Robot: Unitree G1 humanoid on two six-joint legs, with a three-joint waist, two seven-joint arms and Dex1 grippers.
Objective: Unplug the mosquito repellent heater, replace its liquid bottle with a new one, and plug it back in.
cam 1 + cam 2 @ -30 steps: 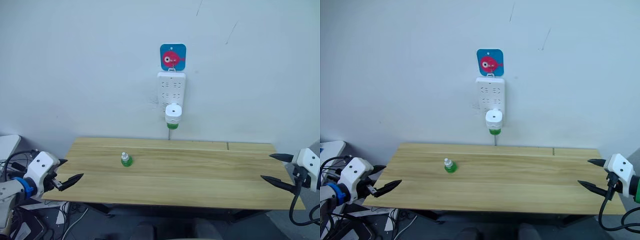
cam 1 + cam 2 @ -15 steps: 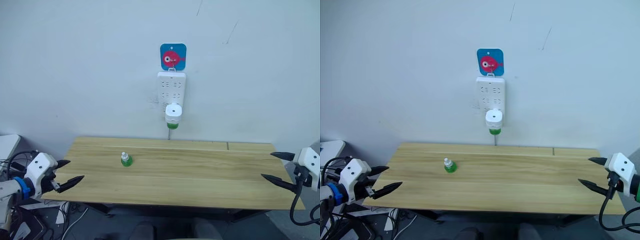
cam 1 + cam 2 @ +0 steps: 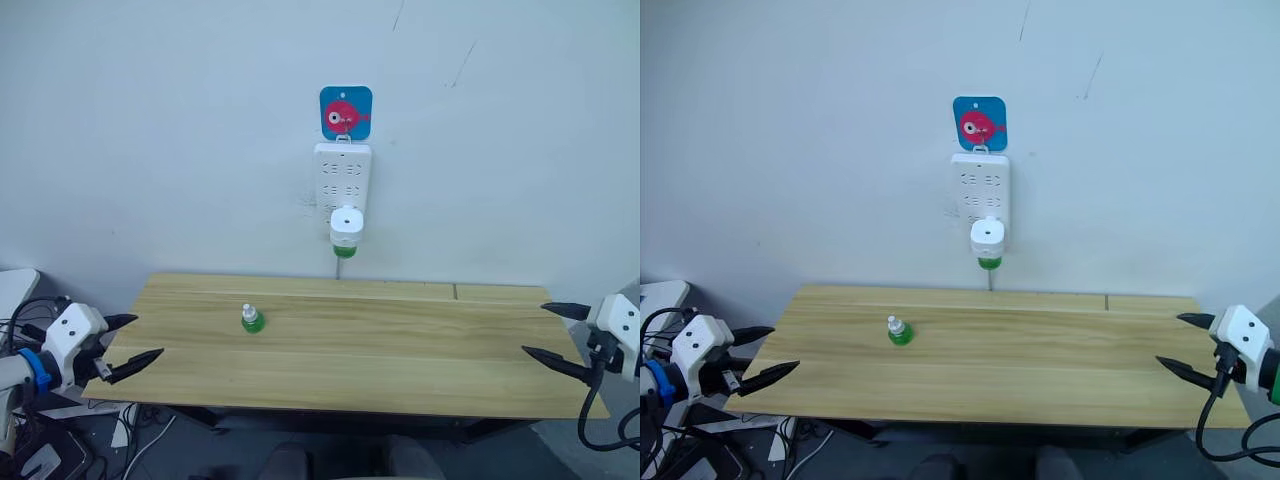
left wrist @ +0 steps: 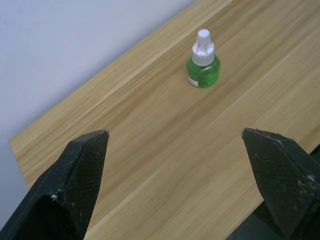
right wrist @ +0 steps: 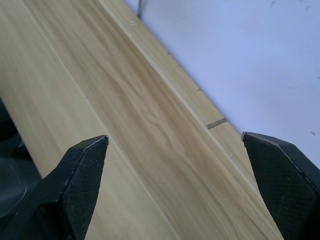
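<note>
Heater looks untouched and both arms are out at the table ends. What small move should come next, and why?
Probably raise the right gripper toward the mosquito repellent heater. It is plugged into the power strip on the wall, the old bottle under it, while both grippers hang open at the table's ends and the new bottle stands untouched. Either arm could do it.

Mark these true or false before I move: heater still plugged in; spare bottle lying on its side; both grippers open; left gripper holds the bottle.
1. The mosquito repellent heater is plugged into the power strip. True.
2. The green bottle lies on its side. False: it stands upright on the table.
3. Both grippers are open. True.
4. The left gripper holds the bottle. False: it is empty, at the table's left edge; the right gripper is empty too.
</note>
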